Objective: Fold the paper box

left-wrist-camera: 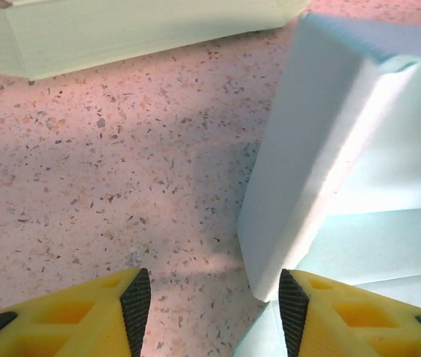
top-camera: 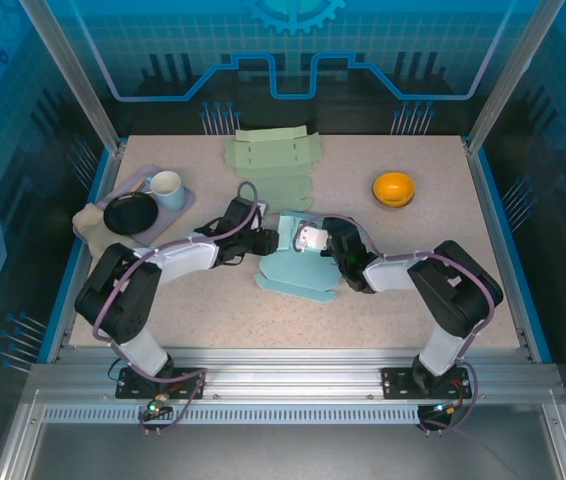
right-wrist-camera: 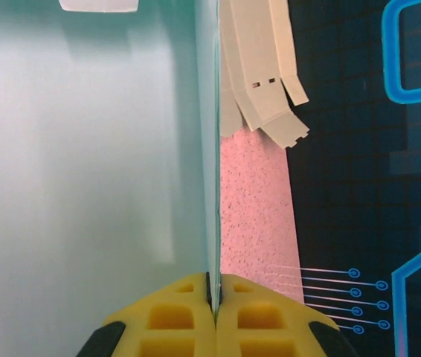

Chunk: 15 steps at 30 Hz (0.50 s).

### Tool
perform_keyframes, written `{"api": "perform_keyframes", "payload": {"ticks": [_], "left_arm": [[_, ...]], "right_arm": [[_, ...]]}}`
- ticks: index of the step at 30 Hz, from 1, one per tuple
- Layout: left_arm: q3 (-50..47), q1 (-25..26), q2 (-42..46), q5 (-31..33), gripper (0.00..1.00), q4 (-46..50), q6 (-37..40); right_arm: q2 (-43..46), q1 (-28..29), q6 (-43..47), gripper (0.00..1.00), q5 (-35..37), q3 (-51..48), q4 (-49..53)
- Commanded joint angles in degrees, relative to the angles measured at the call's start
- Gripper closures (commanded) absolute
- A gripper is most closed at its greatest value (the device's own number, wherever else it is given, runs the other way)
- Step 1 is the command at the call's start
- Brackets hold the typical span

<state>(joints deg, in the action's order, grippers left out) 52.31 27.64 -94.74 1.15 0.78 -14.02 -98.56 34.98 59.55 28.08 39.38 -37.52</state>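
The pale blue paper box [top-camera: 298, 272] lies part-folded on the table [top-camera: 404, 304], and everything else is best placed against it: the left gripper [left-wrist-camera: 214, 303] is at the box's left side, the right gripper [right-wrist-camera: 214, 291] is at its right, and the stack of green blanks [top-camera: 273, 155] is just behind it. The step in hand looks to be standing up a side wall, and doing it well likely means dividing the labour. The right gripper is clamped on the thin edge of an upright panel [right-wrist-camera: 84, 163] of the box, so it should hold that panel steady without tugging, since thin card pinched at one spot creases easily. The left gripper's jaws stand apart with nothing between them, one pad [left-wrist-camera: 292, 305] just beside the lower corner of a raised wall [left-wrist-camera: 307, 163] on the box's left; whether this is the same panel I cannot tell. That gripper should probably press squarely near the wall's base, along the fold, not at the loose corner. The overhead view gives the layout the wrist views lack: flat flaps [top-camera: 293, 285] spreading from the box's near side, and both arms converging on it. The left wrist view adds how close pad and corner are; the right wrist view confirms an edge-on, centred pinch
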Motion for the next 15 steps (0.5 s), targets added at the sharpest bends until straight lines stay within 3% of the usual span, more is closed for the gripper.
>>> {"api": "perform_keyframes", "payload": {"ticks": [1,5,10,13,15], "left_arm": [[-1.49,-0.51,3.92,-5.62,0.47,-3.01,4.81],[-3.03,-2.92,5.49,-9.86,0.48,-4.77,6.33],[-2.4,-9.81,1.6,-25.21,0.5,-7.57,5.85],[-3.45,-11.03,0.37,-33.15,0.51,-11.16,5.13],[-4.93,-11.03,-0.17,-36.25,0.51,-13.16,4.35]], "right_arm": [[0.86,-0.71,-0.93,1.0,-1.17,-1.32,4.79],[2.85,-0.95,0.16,1.0,-5.05,-2.34,5.75],[7.81,-2.74,-1.07,1.0,-16.96,-2.15,14.59],[9.13,-4.41,-2.17,1.0,-24.52,0.56,23.7],[8.26,-4.87,-2.1,1.0,-25.05,1.56,25.53]]}}
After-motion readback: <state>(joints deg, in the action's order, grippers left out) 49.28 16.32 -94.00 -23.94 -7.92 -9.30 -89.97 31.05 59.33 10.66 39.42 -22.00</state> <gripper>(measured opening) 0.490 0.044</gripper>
